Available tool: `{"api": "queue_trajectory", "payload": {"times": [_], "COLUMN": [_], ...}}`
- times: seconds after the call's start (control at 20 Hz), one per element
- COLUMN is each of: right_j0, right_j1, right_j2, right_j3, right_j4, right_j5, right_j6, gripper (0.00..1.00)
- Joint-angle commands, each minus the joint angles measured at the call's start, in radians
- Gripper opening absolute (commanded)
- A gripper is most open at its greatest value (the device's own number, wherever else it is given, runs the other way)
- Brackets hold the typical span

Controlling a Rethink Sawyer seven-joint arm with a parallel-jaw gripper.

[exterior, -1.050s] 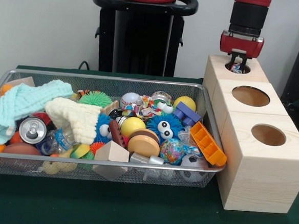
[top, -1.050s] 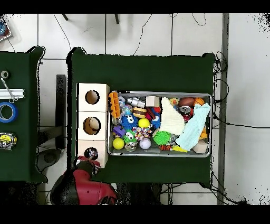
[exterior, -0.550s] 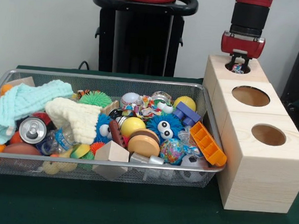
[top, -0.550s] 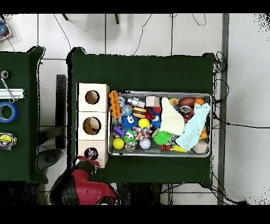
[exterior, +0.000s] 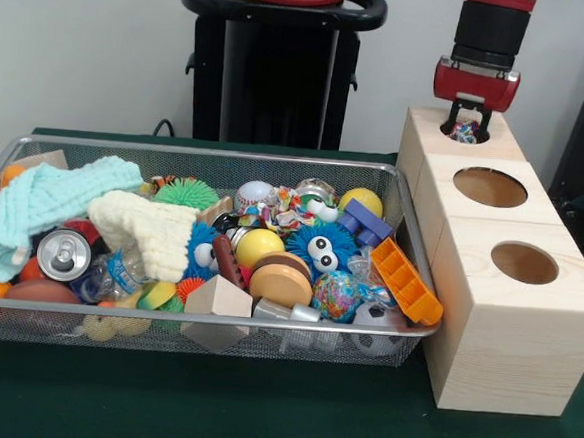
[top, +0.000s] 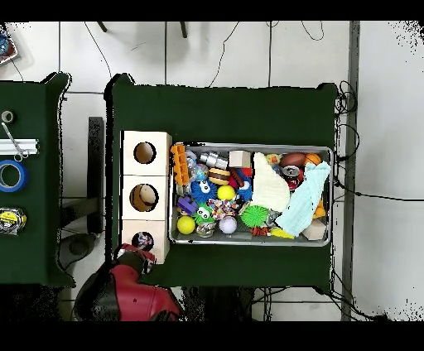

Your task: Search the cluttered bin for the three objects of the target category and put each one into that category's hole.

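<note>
Red-and-black gripper (exterior: 466,119) hangs right over the far hole (exterior: 465,130) of the pale wooden three-hole box (exterior: 497,294), fingers clamped on a small multicoloured speckled ball (exterior: 465,130), lined up for dropping it in, silver wire-mesh bin (exterior: 206,158) alongside.

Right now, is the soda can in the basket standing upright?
No. In the front view the soda can lies on its side at the wire basket's left end, its pull-tab top facing the camera.

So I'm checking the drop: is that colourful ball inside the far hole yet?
Partly: the colourful ball sits in the hole's mouth, between the gripper's fingertips.
</note>
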State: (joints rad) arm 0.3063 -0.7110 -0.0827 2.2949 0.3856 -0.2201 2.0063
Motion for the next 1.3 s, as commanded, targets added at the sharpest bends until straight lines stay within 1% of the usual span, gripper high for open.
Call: {"api": "queue_trajectory", "payload": {"times": [0.05,0.2,0.45,0.5,0.6,0.7,0.75,0.85,1.0,1.2,1.3], "right_j0": [0.026,0.022,0.018,0.014,-0.008,-0.035,-0.063,-0.093,-0.109,-0.148,-0.144], "right_j1": [-0.035,-0.050,-0.110,-0.115,-0.117,-0.093,-0.072,-0.049,-0.054,-0.064,-0.089], "right_j2": [0.007,-0.004,-0.047,-0.047,-0.034,-0.008,0.023,0.050,0.050,0.072,0.053], "right_j3": [-0.085,-0.096,-0.149,-0.155,-0.163,-0.164,-0.157,-0.152,-0.155,-0.146,-0.157], "right_j4": [0.061,0.056,0.033,0.029,0.020,0.017,0.014,0.002,-0.009,-0.028,-0.031], "right_j5": [0.239,0.274,0.437,0.451,0.462,0.423,0.373,0.328,0.343,0.341,0.391], "right_j6": [0.148,0.142,0.140,0.140,0.134,0.127,0.126,0.124,0.110,0.095,0.089], "gripper": [1.00,1.00,1.00,1.00,1.00,1.00,1.00,1.00,1.00,1.00,1.00]}}
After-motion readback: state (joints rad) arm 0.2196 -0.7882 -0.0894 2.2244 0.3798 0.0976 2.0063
